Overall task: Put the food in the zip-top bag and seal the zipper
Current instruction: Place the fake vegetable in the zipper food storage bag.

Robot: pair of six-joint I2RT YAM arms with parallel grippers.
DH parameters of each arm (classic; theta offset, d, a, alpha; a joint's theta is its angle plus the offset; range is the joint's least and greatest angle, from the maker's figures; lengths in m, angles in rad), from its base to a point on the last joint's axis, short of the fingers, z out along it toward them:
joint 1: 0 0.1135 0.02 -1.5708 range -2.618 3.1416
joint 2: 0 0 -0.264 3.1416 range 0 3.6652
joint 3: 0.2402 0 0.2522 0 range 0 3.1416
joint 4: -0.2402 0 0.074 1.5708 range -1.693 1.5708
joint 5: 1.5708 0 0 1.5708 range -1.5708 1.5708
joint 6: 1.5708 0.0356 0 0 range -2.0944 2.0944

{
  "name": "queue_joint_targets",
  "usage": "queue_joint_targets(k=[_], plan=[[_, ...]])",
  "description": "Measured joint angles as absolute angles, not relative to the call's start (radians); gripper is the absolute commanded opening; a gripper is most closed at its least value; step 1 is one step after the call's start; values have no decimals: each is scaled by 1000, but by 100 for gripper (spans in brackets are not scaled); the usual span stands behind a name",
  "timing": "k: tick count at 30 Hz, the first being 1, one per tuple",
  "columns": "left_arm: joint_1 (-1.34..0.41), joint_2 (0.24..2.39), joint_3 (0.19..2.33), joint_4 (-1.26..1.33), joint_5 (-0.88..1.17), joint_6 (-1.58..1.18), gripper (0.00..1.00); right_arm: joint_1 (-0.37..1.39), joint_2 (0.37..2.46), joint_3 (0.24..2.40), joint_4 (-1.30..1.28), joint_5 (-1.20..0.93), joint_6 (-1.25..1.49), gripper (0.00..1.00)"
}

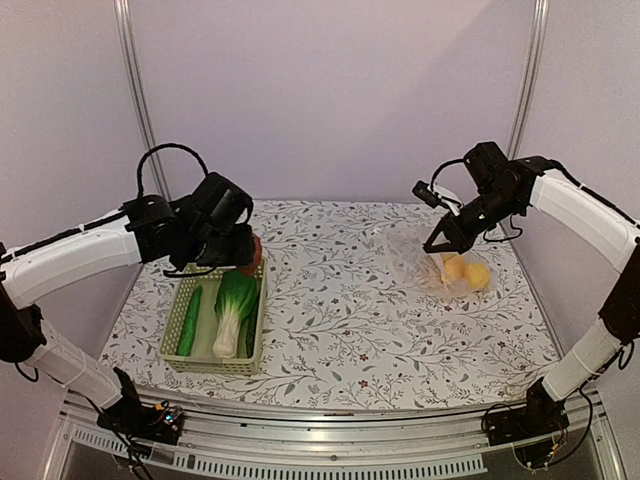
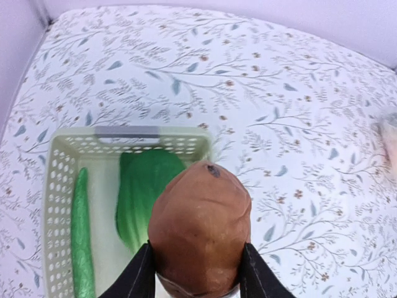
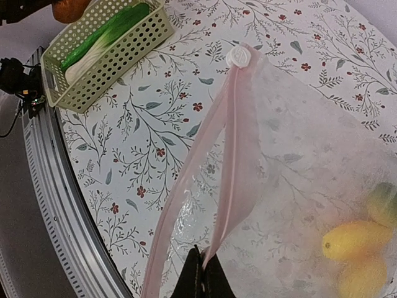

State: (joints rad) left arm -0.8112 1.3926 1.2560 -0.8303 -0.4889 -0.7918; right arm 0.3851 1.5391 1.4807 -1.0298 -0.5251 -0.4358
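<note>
**Status: brown piece lifted from the basket, bag mouth held open for loading**

Nearest the arm bases, at the lower left of the top view, the pale green basket [image 1: 178,318] sits on the flower-patterned table [image 1: 340,300]. The long green cucumber [image 2: 80,236] lies along the basket's left wall and the bok choy [image 2: 146,192] lies beside it. Both are waiting their turn and have not yet been bagged.

Above the basket's far end, the left gripper [image 1: 240,258] is clamped on the brown round piece [image 2: 200,236]. A finger presses each flank, so the jaws stand partly apart around its width. The piece hangs clear of the basket, raised high enough, by my reading, to pass over the rim on its way to the bag.

Farther back, at the right of the top view, the right gripper [image 3: 201,276] is pinched fully closed on the zipper [image 3: 232,155], the pink strip along the bag's mouth. Lifting one lip appears meant to keep the mouth gaping toward the basket side. The slider [image 3: 238,57] sits at the strip's far end, so the seal is undone.

Inside the zip-top bag [image 3: 298,155], at the lower right of the right wrist view, rest the lemon [image 3: 353,239], the orange-yellow piece [image 3: 363,276] and the green-yellow fruit [image 3: 384,205].
</note>
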Motion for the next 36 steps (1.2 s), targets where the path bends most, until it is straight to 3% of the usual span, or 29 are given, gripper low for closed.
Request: queue_joint_targets(k=[9,13,18,23,27,36], plan=[[-1141,1445,1221,-132,-460,-482,26,479,1571,1534,-1075,-534,-451,0],[-1204,1548,1273,51,-397,-384,25,488,1570,1594,-1110,-579,-461,0],[-1206,1723,1430,74,-363,-324,29,488,1566,1647,-1135,-621,-466,0],[-1209,1833,1567,1,-375,-301,56,468,1563,1649,-1159,-585,-468,0],[-1207,1890,1675,-76,-404,-287,68,467,1560,1650,-1170,-588,-469,0],[-1205,1890,1668,-106,-432,-284,71,485,1556,1659,-1166,-627,-469,0]])
